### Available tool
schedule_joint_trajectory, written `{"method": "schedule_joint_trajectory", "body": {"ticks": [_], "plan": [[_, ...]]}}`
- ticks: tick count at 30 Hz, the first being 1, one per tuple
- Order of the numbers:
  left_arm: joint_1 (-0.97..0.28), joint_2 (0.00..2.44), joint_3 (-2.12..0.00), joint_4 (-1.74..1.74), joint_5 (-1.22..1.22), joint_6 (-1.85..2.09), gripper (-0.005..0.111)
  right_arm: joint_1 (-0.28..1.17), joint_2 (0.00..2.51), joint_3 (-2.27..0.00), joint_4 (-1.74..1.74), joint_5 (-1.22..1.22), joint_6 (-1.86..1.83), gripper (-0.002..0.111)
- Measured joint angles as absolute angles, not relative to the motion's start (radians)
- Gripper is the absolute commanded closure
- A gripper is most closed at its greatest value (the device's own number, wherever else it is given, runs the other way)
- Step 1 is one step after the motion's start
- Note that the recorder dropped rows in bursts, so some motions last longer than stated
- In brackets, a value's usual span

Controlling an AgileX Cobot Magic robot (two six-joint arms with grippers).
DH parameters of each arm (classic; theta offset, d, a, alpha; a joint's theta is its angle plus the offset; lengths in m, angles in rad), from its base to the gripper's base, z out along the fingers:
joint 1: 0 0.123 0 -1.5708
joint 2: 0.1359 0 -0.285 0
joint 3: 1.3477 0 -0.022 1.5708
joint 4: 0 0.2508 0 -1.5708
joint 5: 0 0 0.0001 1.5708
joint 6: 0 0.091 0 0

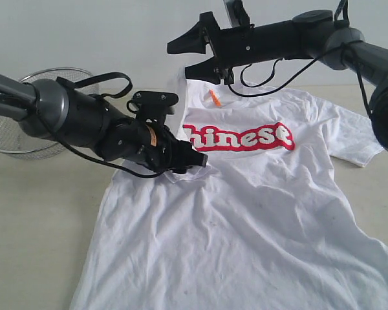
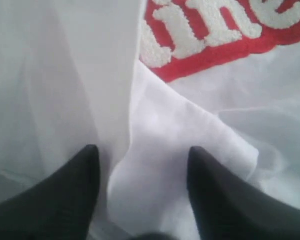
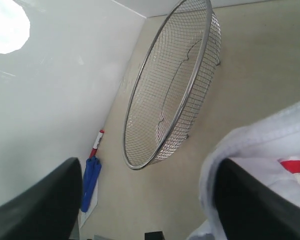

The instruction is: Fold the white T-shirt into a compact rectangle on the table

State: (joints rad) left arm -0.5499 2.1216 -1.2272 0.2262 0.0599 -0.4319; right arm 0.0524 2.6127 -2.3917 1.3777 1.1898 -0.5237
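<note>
The white T-shirt (image 1: 246, 213) lies chest-up on the desk (image 1: 32, 219). Left fingers (image 2: 75, 180) — apart — straddle the cloth just beside the red lettering (image 1: 239, 137); right fingers (image 1: 184, 44), also apart, hover beyond it, with the raised cloth caught on one of them.

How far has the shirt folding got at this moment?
Done: no fold yet; one sleeve of the T-shirt is still raised, hanging from a finger of the right pincer. In hand: the left pincer hovers open over the shirt; the right pincer is open above the orange neck tag. Left: the other sleeve and the body lie spread on the table; no rectangle yet.
</note>
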Motion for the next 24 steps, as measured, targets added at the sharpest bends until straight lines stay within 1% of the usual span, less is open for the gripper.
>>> {"method": "schedule_joint_trajectory", "body": {"ticks": [1,2,3,10,20,23,24], "plan": [[-0.550,2.126,-1.227,0.226,0.038,-0.432,0.085,0.052,2.613,-2.392,1.378,1.190,-0.524,0.042],[-0.550,2.127,-1.229,0.226,0.031,-0.432,0.099,0.052,2.613,-2.392,1.378,1.190,-0.524,0.042],[-0.550,2.127,-1.234,0.226,0.022,-0.429,0.102,0.052,2.613,-2.392,1.378,1.190,-0.524,0.042],[-0.548,2.089,-1.277,0.226,0.101,-0.340,0.102,0.052,2.613,-2.392,1.343,1.190,-0.524,0.042],[-0.453,2.029,-1.324,0.254,0.214,-0.319,0.102,0.051,2.613,-2.392,1.334,1.210,-0.519,0.042],[-0.450,2.028,-1.324,0.211,0.236,-0.319,0.102,0.040,2.613,-2.392,1.335,1.214,-0.507,0.042],[-0.455,2.028,-1.324,0.189,0.236,-0.319,0.097,0.035,2.613,-2.392,1.335,1.216,-0.502,0.042]]}}
